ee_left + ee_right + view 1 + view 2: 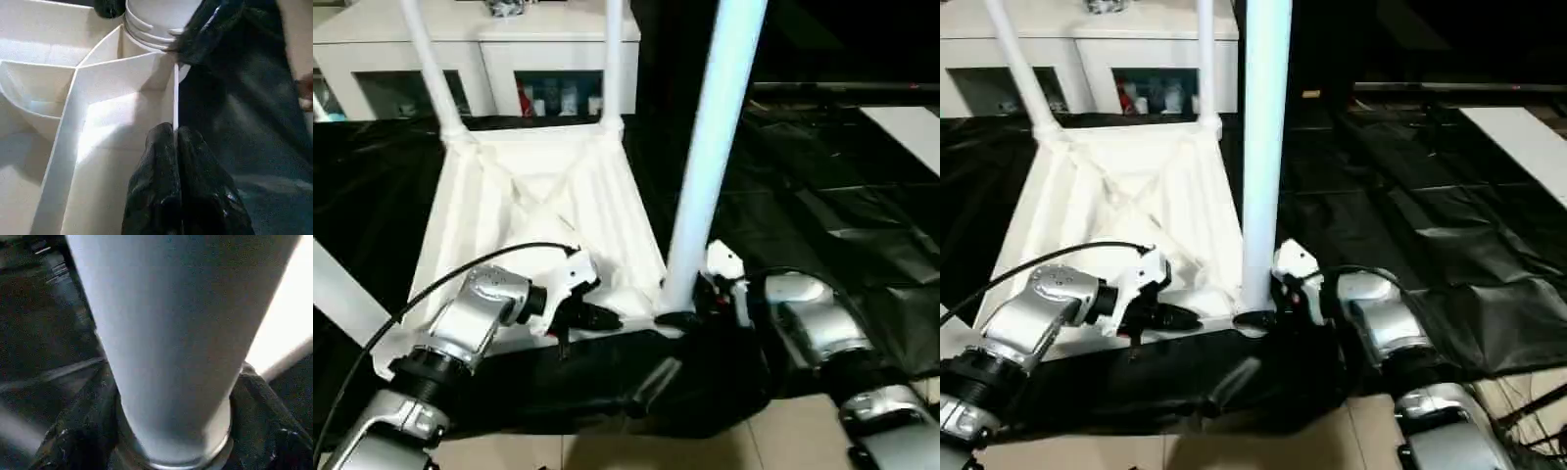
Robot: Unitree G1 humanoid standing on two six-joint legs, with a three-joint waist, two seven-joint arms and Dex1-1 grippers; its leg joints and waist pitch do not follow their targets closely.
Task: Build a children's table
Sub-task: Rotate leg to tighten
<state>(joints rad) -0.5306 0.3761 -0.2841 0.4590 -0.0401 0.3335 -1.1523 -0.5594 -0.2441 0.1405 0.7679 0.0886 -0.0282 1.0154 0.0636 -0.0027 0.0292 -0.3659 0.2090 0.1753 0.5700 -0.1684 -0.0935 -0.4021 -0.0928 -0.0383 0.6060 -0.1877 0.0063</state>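
Across the frame's centre: upturned table top, legs fitted, both grippers at its near edge.

Black cloth [862, 206] covers the work surface over most of the frame, sagging in folds at lower centre. On it, centre-left, lies the white top [524, 211], ribbed underside up. Two far legs [429, 64] rise from the upper-corner sockets; the near right leg [710, 147] stands upright at centre, its base in the corner socket. White cabinet [509, 39] sits along the upper left. Right gripper [171, 431], lower centre-right, has its fingers on either side of that leg's base, clasping it. Left gripper [592, 315], lower centre-left, is closed, its fingertips [171, 147] pinching the top's edge rib.
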